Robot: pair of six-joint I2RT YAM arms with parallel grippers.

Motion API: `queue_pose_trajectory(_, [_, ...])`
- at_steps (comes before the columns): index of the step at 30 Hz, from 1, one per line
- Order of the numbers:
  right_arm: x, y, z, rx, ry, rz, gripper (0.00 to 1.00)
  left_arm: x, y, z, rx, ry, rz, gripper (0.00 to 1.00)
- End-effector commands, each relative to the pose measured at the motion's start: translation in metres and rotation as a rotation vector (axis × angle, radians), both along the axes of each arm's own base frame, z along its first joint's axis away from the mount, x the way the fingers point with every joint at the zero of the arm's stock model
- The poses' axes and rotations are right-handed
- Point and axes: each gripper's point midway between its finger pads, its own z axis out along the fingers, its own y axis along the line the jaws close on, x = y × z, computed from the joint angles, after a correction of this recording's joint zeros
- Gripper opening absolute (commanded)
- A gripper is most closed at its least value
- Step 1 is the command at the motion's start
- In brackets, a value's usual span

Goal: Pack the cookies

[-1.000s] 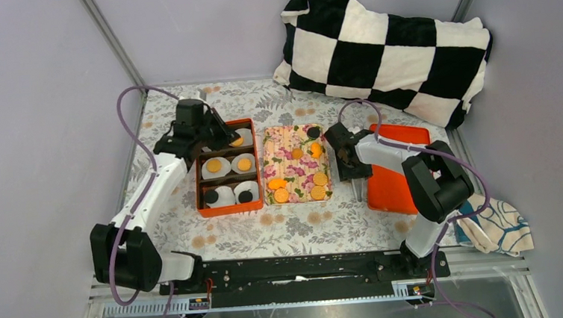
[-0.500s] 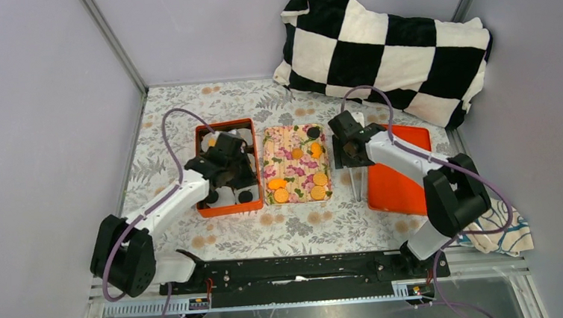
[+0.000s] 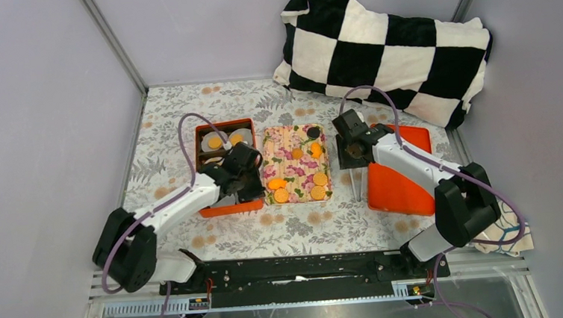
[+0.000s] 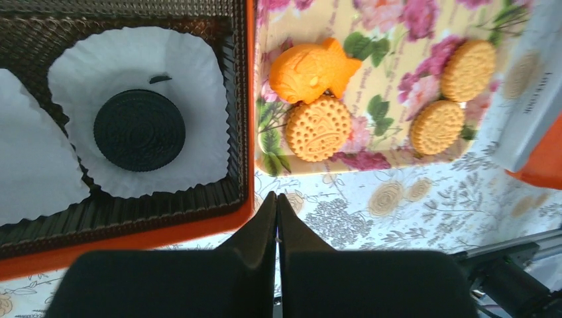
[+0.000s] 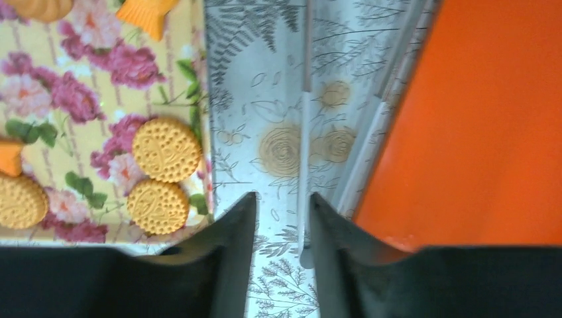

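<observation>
- Left pincer: clenched, the two fingertips pressed together with nothing between them. It hangs over the near right corner of the orange box, where the box meets the floral tray.
- Right pincer: released, fingers a narrow gap apart, nothing gripped. It hangs over the strip of table between the floral tray and the flat orange lid.
- A thin pale stick lies on the table under that gap, close to one finger. Contact cannot be determined.
- Tan cookies: several lie loose on the floral tray, mostly toward its near end. The left wrist view shows one touching a fish-shaped orange piece, with two more near the tray's right edge.
- A black cookie lies at the far end of the tray, apart from the rest.
- Orange box: divided into compartments lined with white paper cups. The cup in the near right compartment holds a second black disc, lying flat. The two far cups each hold one tan disc. The middle row is largely hidden by the left arm.
- A black-and-white checkered cushion lies at the far right of the table. A patterned cloth lies beside the right arm's base.
</observation>
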Motion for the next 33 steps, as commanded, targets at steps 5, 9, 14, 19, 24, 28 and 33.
queue_pose_trajectory(5, [-0.054,0.053,-0.004,0.088,0.09,0.257,0.09,-0.021,-0.02,0.002,-0.05,0.014,-0.051,0.0])
queue_pose_trajectory(9, [-0.111,0.093,-0.012,0.084,0.179,0.467,0.08,-0.023,-0.025,-0.001,-0.017,0.011,-0.068,0.0])
queue_pose_trajectory(14, [-0.143,0.114,-0.047,0.071,0.276,0.539,0.08,-0.003,-0.017,0.02,0.051,-0.073,-0.032,0.0])
queue_pose_trajectory(19, [-0.128,0.117,-0.079,-0.024,0.297,0.513,0.09,0.008,0.016,0.036,0.183,-0.137,0.066,0.0])
queue_pose_trajectory(24, [-0.094,0.124,-0.093,-0.082,0.276,0.474,0.09,0.011,0.053,0.035,0.277,-0.143,0.162,0.0])
queue_pose_trajectory(28, [-0.055,0.116,-0.091,-0.096,0.257,0.386,0.1,0.01,0.077,0.022,0.328,-0.122,0.212,0.0])
queue_pose_trajectory(33, [-0.009,0.104,-0.08,-0.097,0.216,0.325,0.1,0.004,0.073,0.004,0.312,-0.089,0.181,0.0])
